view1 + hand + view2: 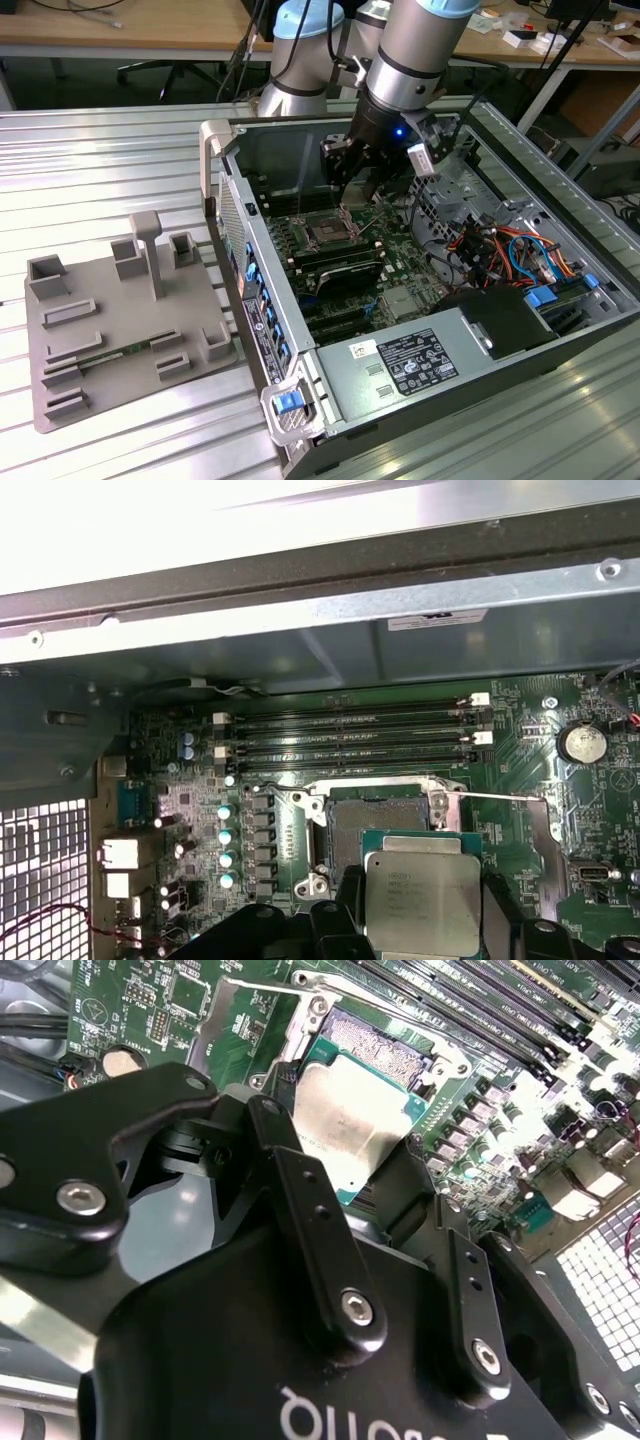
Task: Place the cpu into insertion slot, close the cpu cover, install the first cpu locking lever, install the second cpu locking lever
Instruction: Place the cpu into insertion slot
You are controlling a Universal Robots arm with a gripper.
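Now the gripper (343, 170) is clamping the cpu (422, 900) by two edges, close above the slot (378, 815); keeping it level and square looks essential.

- One arm (420, 40), one gripper (345, 165).
- One cpu (422, 900), one slot (378, 815).
- Four memory slots (350, 742) side by side in the first wrist view.
- One coin battery (581, 743).
- One open case (255, 300).
- One power supply (400, 365) inside the case.
- One grey tray (100, 330) on the counter (100, 180).
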